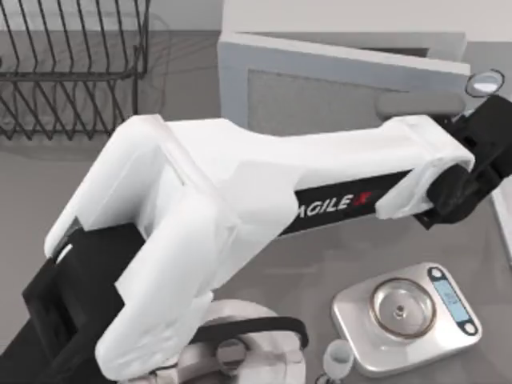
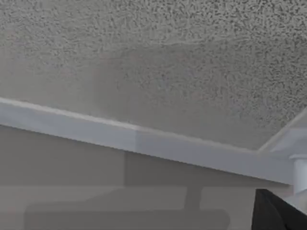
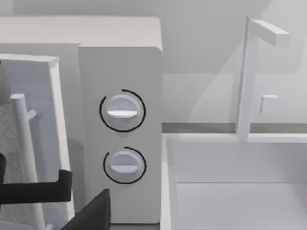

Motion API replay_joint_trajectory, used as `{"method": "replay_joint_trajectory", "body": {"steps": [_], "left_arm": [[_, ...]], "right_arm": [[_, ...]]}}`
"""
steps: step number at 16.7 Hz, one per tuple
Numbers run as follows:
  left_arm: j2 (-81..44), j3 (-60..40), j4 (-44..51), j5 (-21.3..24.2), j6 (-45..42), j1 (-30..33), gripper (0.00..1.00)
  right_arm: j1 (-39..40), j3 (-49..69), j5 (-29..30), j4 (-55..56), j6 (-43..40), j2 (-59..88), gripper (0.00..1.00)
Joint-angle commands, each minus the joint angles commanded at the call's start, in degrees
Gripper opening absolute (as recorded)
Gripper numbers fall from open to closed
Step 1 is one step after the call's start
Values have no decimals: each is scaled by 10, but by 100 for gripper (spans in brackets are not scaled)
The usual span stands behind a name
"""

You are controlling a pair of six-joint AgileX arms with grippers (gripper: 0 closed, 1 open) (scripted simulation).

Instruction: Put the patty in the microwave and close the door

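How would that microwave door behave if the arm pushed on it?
The door would probably swing rather than slide, being a wide flat panel standing partly open from the microwave. It looks stiff, unlikely to flex. The left gripper is right by its thin bar handle, so a push there should turn it easily.

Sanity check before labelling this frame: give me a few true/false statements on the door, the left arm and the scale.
1. The left arm's gripper is at the microwave door's handle end. True.
2. The door is fully shut against the microwave. False: it stands slightly ajar, its edge and bar handle off the front.
3. The kitchen scale sits at the top view's left. False: lower right.
4. The scale's pan holds the patty. False: the pan is bare.
5. A wire rack stands at the table's upper left. True.
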State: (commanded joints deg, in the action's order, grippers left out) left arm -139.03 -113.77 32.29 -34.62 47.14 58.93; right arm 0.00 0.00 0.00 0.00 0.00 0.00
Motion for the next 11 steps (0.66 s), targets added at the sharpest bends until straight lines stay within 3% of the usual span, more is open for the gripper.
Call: {"method": "replay_joint_trajectory", "body": {"steps": [7, 11], "left_arm": [[-126, -228, 56, 36, -58, -58, 0], [-154, -271, 69, 46, -75, -74, 0]], "right_arm": [[0, 0, 0, 0, 0, 0, 100], [0, 0, 0, 0, 0, 0, 100]]}}
